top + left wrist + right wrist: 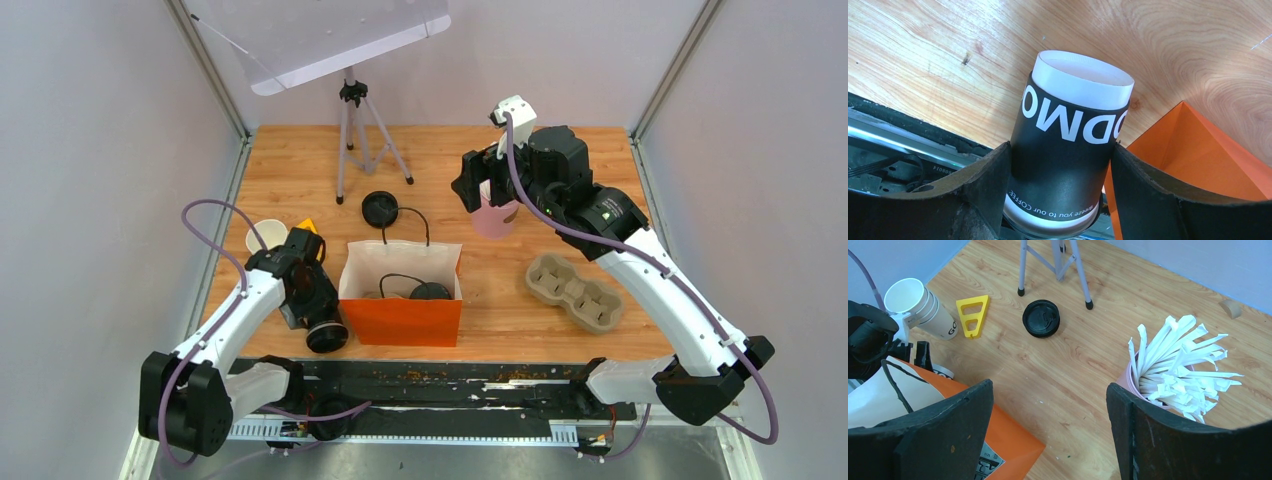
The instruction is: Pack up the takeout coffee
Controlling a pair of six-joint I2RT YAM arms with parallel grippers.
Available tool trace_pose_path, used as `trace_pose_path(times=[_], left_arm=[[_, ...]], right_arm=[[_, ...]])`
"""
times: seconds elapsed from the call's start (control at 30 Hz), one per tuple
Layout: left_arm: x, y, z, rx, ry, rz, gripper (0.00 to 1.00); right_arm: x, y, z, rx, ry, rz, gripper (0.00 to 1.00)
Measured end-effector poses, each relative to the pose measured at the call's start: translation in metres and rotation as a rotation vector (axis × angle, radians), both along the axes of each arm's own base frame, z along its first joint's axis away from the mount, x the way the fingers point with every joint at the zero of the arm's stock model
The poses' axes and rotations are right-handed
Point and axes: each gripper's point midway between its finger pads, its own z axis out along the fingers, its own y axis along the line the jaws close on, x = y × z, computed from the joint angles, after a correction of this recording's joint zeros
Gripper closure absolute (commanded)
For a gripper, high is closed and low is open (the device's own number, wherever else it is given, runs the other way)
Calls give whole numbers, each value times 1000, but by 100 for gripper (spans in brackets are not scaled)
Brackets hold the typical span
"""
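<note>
Nearest the front edge of the table (pixel 300 160), the left gripper (pixel 1061 155) presses its two fingers against opposite sides of a black-sleeved takeout cup (pixel 1073 110), just left of the orange bag (pixel 405 320). A black lid (pixel 432 290) shows inside the bag. To its right lies the pulp tray (pixel 575 290). Farther back lie nested white cups (pixel 923 307) and a loose lid (pixel 1041 317). Farthest, the right gripper (pixel 1048 435), fingers spread and empty, hangs high above the table, well clear of the pink cup of straws (pixel 1173 365).
</note>
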Motion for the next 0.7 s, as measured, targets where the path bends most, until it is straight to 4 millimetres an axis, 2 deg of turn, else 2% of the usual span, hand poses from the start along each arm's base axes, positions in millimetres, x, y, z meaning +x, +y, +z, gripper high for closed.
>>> trace_pose_path(times=[0.43,0.53,0.7], left_arm=[[-2,-1,2,-5,9,-9,37],[-1,-1,12,-8,8,3,38],[14,-5,48,-36,-78,49,38]], right_arm=[[-4,-2,3,22,4,-7,18],[-4,-2,3,21,4,-7,17],[-5,-1,4,22,1,-2,17]])
